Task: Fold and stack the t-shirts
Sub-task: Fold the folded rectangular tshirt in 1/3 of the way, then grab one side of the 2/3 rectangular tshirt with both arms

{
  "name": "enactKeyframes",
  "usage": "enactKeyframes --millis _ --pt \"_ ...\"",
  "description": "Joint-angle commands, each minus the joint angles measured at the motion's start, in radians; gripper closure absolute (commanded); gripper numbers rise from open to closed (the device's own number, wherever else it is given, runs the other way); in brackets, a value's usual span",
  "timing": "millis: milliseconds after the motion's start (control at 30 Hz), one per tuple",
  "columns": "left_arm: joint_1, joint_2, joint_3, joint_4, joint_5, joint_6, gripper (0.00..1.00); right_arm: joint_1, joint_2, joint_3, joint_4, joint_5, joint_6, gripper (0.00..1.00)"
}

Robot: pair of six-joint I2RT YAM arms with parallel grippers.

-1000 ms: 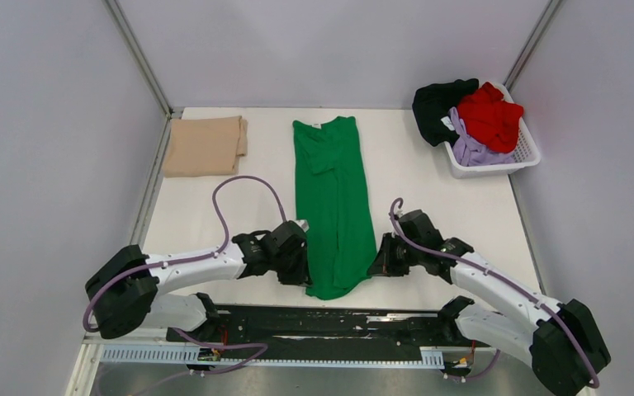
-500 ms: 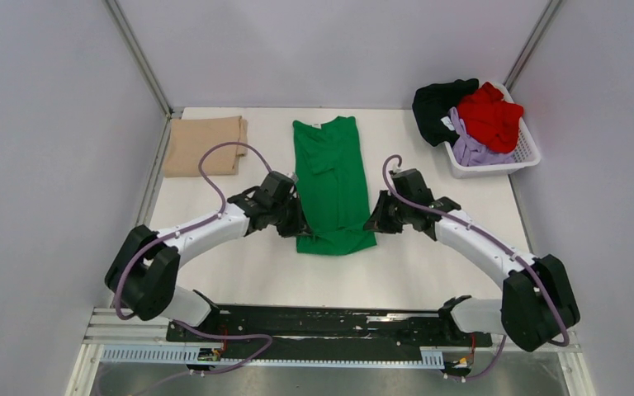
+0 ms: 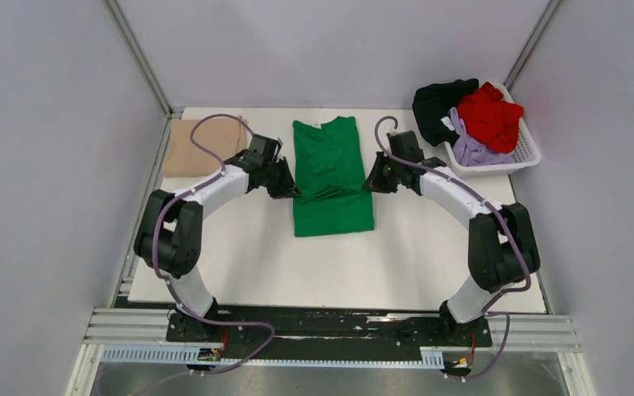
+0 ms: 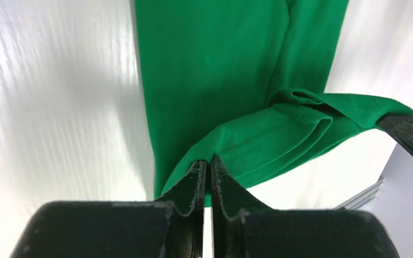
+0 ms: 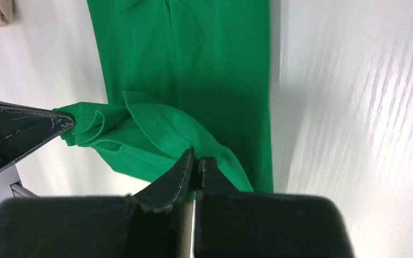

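The green t-shirt [image 3: 333, 177] lies in the middle of the table [image 3: 239, 264], its collar toward 12 o'clock and its long sides folded in to make a narrow strip. The end toward 6 o'clock is doubled over: a rounded fold forms the near edge, and the hem is lifted off the lower layer and held across the middle of the strip, sagging in soft pleats between its two corners.

The left gripper [image 3: 291, 188] sits at the shirt's 9 o'clock side. In the left wrist view its jaws are pinched together on the stitched hem of the green cloth — only a thin slit shows between the fingertips [image 4: 200, 171]. The right gripper [image 3: 369, 183] sits opposite, at 3 o'clock, and in the right wrist view its jaws are likewise clamped on the other hem corner. Each wrist camera catches the other gripper's dark finger at the far end of the raised hem.

At about 10 o'clock from the green shirt, in the far left corner of the table, rests a folded tan t-shirt [image 3: 183, 153], partly crossed by the left arm's cable. At about 2 o'clock stands a white basket [image 3: 503, 167] — in it a black t-shirt [image 3: 437, 103] draped over the left rim, a red t-shirt [image 3: 491, 114] and a lavender t-shirt [image 3: 470, 148], all bunched.
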Motion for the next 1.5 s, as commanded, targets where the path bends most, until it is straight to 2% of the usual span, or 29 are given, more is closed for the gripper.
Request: enactKeyframes --millis 0,467,633,700,800,833,867,933,1000,1033,1067,1100,1133,1200,1367,1467 --pt "0.044 0.071 0.083 0.006 0.026 0.064 0.90 -0.015 0.075 0.104 0.053 0.034 -0.055 1.00" --pt "0.097 0.288 0.286 0.004 0.092 0.098 0.87 -0.076 0.273 0.252 0.087 -0.011 -0.077 0.99" --pt "0.110 0.333 0.320 -0.003 0.089 0.097 0.84 -0.089 0.321 0.291 0.098 -0.022 -0.074 0.95" --pt "0.115 0.348 0.337 -0.002 0.096 0.093 0.75 -0.095 0.344 0.311 0.102 -0.032 -0.068 0.94" --pt "0.124 0.367 0.374 0.001 0.127 0.082 0.54 -0.106 0.391 0.356 0.103 -0.055 -0.058 0.91" --pt "0.126 0.374 0.394 0.004 0.127 0.076 0.50 -0.108 0.406 0.376 0.104 -0.062 -0.057 0.90" --pt "0.131 0.379 0.406 0.011 0.123 0.074 0.43 -0.113 0.420 0.397 0.104 -0.068 -0.056 0.86" --pt "0.142 0.400 0.444 0.015 0.130 0.061 0.36 -0.121 0.448 0.444 0.102 -0.093 -0.051 0.82" --pt "0.158 0.423 0.484 0.027 0.156 0.048 0.29 -0.130 0.463 0.480 0.103 -0.142 -0.039 0.70" --pt "0.162 0.432 0.509 0.028 0.159 0.041 0.25 -0.133 0.464 0.492 0.102 -0.155 -0.040 0.51" --pt "0.171 0.434 0.520 0.029 0.161 0.039 0.11 -0.135 0.459 0.497 0.102 -0.159 -0.044 0.40" --pt "0.174 0.431 0.536 0.026 0.160 0.040 0.06 -0.135 0.451 0.495 0.102 -0.155 -0.051 0.32" --pt "0.178 0.426 0.540 0.021 0.158 0.042 0.02 -0.136 0.437 0.487 0.102 -0.145 -0.062 0.23" --pt "0.179 0.399 0.531 0.018 0.149 0.053 0.00 -0.136 0.407 0.457 0.102 -0.117 -0.082 0.02" --pt "0.179 0.254 0.395 0.040 0.143 0.072 0.00 -0.134 0.288 0.302 0.107 -0.118 -0.114 0.00" --pt "0.171 0.127 0.223 0.063 0.137 0.062 0.00 -0.134 0.177 0.158 0.121 -0.101 -0.099 0.00"
